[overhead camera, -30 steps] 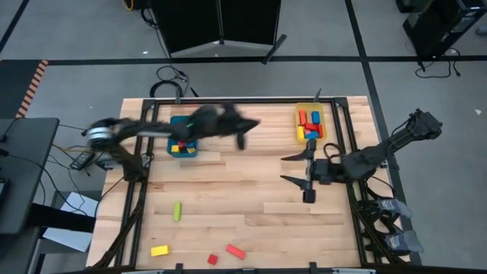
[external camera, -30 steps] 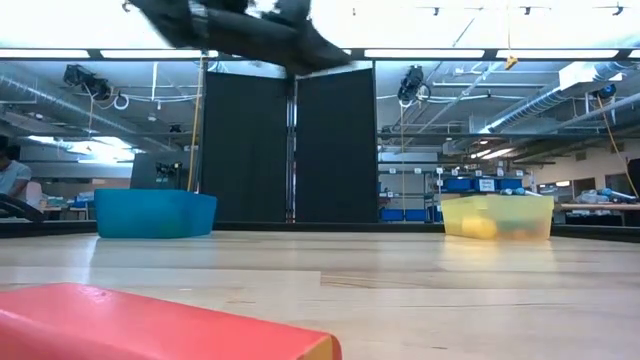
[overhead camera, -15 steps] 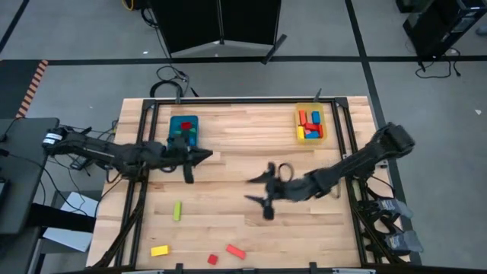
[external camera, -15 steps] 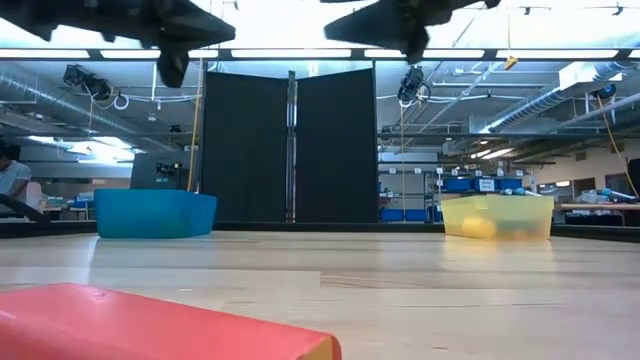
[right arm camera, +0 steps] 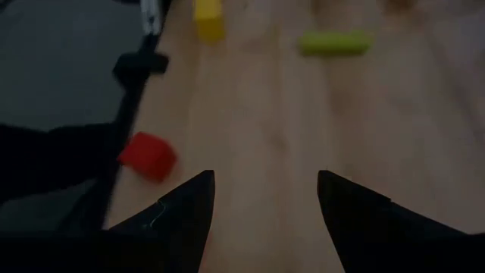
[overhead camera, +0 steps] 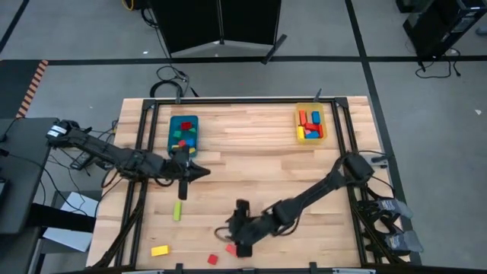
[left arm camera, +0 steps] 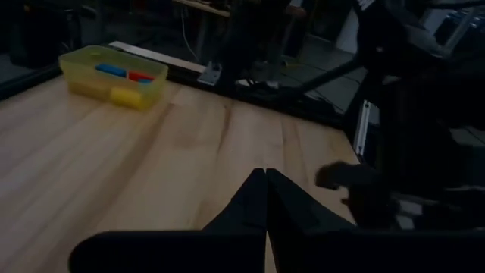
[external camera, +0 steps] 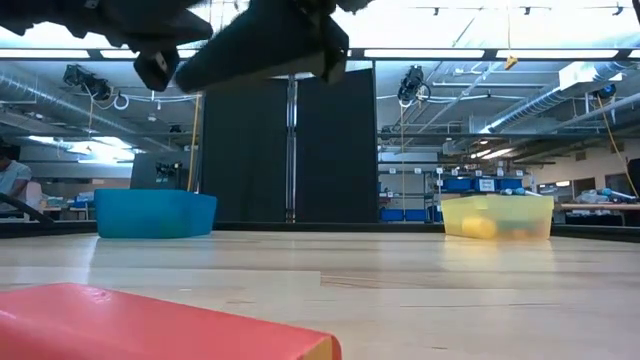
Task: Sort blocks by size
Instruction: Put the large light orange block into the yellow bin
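From above, the right gripper [overhead camera: 237,237] hangs at six o'clock near the table's [overhead camera: 251,152] front edge, fingers spread and empty, over the red bar [overhead camera: 231,249]. Along that edge also lie a red cube [overhead camera: 212,259] and a yellow bar [overhead camera: 159,250]; a green bar [overhead camera: 177,211] sits toward eight o'clock. The left gripper [overhead camera: 183,183] is pinched shut, holding nothing, below the blue bin [overhead camera: 170,143] at eleven o'clock; the yellow bin [overhead camera: 298,125] is at one o'clock. The table's middle is bare wood.

At table height, the red bar [external camera: 150,325] fills the foreground, with both bins far behind.

The left wrist shows shut fingers [left arm camera: 254,205] and the yellow bin [left arm camera: 114,76].

The right wrist shows parted fingers [right arm camera: 189,208] above wood, with the red cube [right arm camera: 148,156], yellow bar [right arm camera: 208,19] and green bar [right arm camera: 335,42] ahead.
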Controlling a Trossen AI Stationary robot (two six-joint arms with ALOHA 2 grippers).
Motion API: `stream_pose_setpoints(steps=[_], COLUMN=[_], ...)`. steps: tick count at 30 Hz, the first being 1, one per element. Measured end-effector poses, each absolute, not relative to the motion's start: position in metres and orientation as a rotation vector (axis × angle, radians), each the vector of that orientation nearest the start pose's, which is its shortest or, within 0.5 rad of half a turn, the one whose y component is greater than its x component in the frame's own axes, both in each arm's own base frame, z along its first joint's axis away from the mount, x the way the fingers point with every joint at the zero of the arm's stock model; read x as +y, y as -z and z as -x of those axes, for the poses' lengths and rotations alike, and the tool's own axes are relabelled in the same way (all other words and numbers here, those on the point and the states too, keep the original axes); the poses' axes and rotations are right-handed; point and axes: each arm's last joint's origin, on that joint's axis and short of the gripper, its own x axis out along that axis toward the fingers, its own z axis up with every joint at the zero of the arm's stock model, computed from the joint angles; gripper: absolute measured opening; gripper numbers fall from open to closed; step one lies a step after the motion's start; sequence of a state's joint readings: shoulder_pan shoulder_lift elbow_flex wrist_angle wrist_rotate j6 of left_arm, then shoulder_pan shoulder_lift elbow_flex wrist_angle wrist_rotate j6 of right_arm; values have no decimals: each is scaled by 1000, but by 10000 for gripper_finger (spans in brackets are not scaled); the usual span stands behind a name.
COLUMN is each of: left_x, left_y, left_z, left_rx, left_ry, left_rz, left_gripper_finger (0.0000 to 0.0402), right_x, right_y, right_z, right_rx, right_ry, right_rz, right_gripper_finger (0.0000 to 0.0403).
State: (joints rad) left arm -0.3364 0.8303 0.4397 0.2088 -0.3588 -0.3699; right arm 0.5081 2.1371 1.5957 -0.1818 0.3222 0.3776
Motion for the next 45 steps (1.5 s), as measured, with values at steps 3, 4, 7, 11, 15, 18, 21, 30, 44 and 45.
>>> stream_pose_setpoints(steps=[3, 4, 7, 11, 15, 18, 21, 30, 44, 45], left_x=[-53, -54, -54, -54, -54, -54, -54, -54, -54, -54], left_y=[-243, -243, -243, -243, -243, -243, -242, -242, -242, -242], left_z=[-177, -177, -177, -177, -177, -177, -177, -177, -177, -177], left_rx=[169, 171, 170, 174, 172, 174, 178, 182, 181, 180], left_ry=[-44, -42, -41, -41, -40, -40, -39, -40, -38, -38], left_rz=[302, 301, 301, 300, 301, 301, 299, 298, 283, 283], left_gripper_finger=[6, 6, 6, 6, 6, 6, 6, 6, 6, 6], right_x=[242, 247, 261, 270, 272, 272, 272, 268, 270, 270], right_y=[-186, -186, -181, -174, -167, -162, -155, -152, -145, -143], right_z=[-428, -430, -437, -445, -452, -457, -460, -456, -452, -453], right_rx=[742, 761, 818, 898, 976, 1018, 1054, 1121, 1159, 1158], right_ry=[-57, -60, -58, -31, -29, -51, -64, -50, -72, -72], right_rz=[-81, -83, -97, -102, -125, -156, -168, -183, -176, -179], right_gripper_finger=[245, 245, 245, 245, 245, 245, 245, 245, 245, 245])
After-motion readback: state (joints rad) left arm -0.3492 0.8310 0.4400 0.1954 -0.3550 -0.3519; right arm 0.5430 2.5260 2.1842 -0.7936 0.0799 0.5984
